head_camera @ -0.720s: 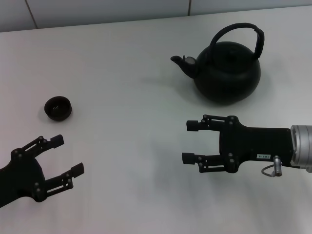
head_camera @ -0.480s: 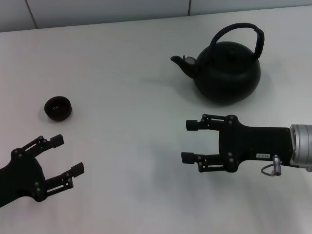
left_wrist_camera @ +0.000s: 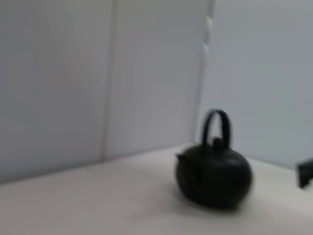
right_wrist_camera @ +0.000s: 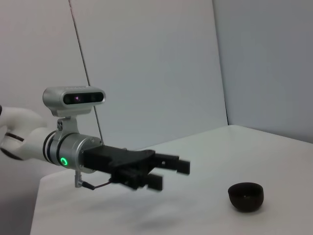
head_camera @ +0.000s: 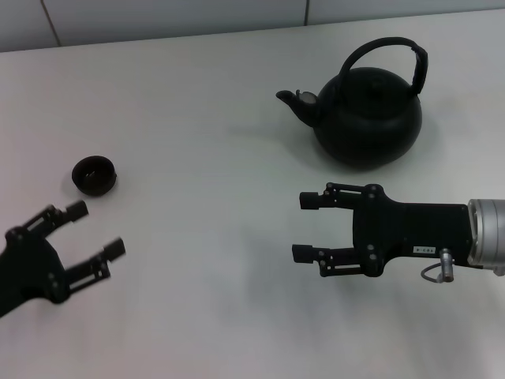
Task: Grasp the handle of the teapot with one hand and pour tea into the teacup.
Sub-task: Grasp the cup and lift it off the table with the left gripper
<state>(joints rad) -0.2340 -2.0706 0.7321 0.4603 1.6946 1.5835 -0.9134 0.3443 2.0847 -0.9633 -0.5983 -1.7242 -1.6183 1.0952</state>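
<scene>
The matte-black teapot point(head_camera: 367, 114) stands upright at the far right of the white table, spout pointing left, its hoop handle point(head_camera: 379, 42) arching over the top. It also shows in the left wrist view as teapot point(left_wrist_camera: 213, 174) with handle point(left_wrist_camera: 215, 113). The tiny black teacup point(head_camera: 95, 174) sits at the left, seen too as teacup point(right_wrist_camera: 246, 196). My right gripper point(head_camera: 303, 227) is open, nearer than the teapot and apart from it, fingers pointing left. My left gripper point(head_camera: 95, 229) is open just on the near side of the teacup, not touching; it appears as left gripper point(right_wrist_camera: 169, 175).
The white table point(head_camera: 205, 158) runs back to a light panelled wall point(head_camera: 158, 16). The left arm's silver wrist and its camera point(right_wrist_camera: 73, 97) show in the right wrist view. A dark piece of the right gripper point(left_wrist_camera: 305, 172) sits at the edge of the left wrist view.
My left gripper has moved farther out and to the left, closer to the teacup. The right gripper has shifted only slightly. Teapot and teacup have not moved.
</scene>
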